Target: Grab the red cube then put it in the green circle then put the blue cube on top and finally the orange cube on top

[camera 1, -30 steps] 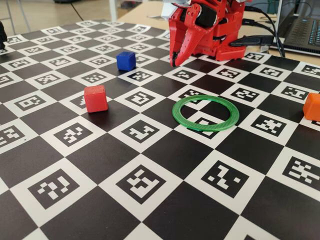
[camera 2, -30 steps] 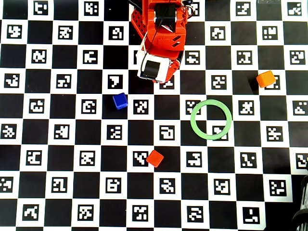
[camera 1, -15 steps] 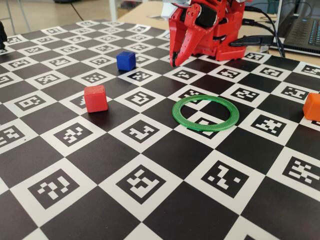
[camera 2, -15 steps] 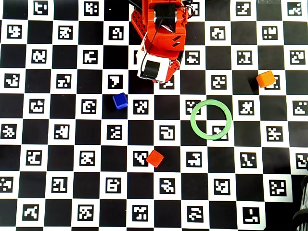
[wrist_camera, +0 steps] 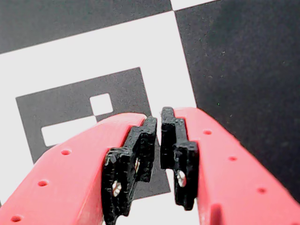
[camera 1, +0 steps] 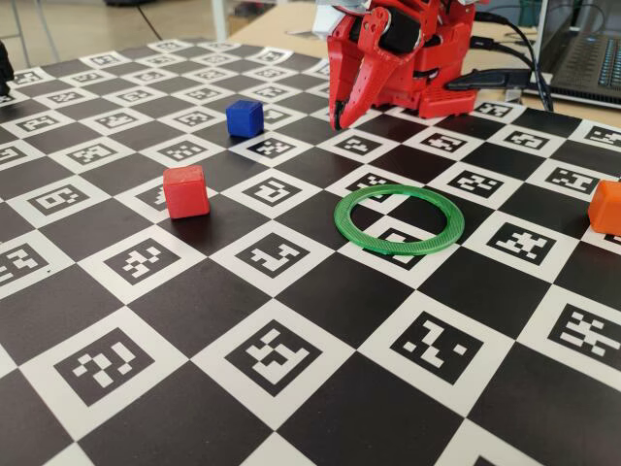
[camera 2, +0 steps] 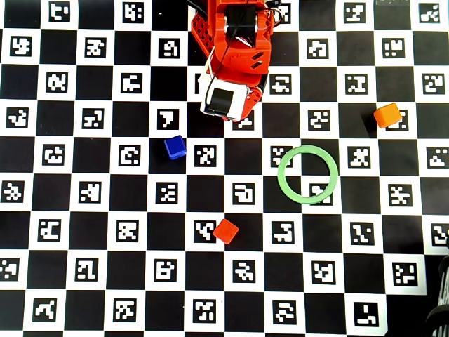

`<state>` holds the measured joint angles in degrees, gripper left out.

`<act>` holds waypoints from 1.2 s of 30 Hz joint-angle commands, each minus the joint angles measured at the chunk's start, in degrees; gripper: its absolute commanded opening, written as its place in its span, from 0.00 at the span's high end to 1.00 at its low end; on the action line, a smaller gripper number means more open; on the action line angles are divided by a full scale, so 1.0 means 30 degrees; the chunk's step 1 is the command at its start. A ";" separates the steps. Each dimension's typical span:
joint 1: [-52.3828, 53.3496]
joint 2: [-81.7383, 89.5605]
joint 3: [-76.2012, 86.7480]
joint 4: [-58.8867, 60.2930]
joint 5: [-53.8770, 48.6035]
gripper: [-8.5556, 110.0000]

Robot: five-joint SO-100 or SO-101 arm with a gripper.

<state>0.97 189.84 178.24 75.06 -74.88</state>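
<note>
The red cube point(camera 1: 185, 190) point(camera 2: 226, 230) rests on the checkered board, left of the green circle point(camera 1: 342, 217) point(camera 2: 281, 177), which lies flat with nothing inside it. Farther back stands the blue cube point(camera 1: 245, 117) point(camera 2: 175, 147). At the right edge of the fixed view is the orange cube point(camera 1: 606, 207) point(camera 2: 386, 114). My red gripper point(camera 1: 338, 122) point(wrist_camera: 159, 121) hangs at the back of the board, tips pointing down just above a marker square, shut with nothing between its black pads. It is apart from all the cubes.
The arm's red base point(camera 1: 427, 68) stands at the board's far edge. Behind it are black cables point(camera 1: 514, 44) and a laptop point(camera 1: 592, 58). A dark object point(camera 2: 440, 316) shows at the overhead view's lower right corner.
</note>
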 commanded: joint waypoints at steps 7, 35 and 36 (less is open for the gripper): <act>-0.0146 0.0908 0.1113 0.0645 -0.0117 0.98; -0.0264 -1.2246 -1.5791 0.0996 1.0898 0.98; -0.0264 -1.3477 -1.7197 0.1670 1.1426 0.98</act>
<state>0.00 159.70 141.24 76.73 -44.91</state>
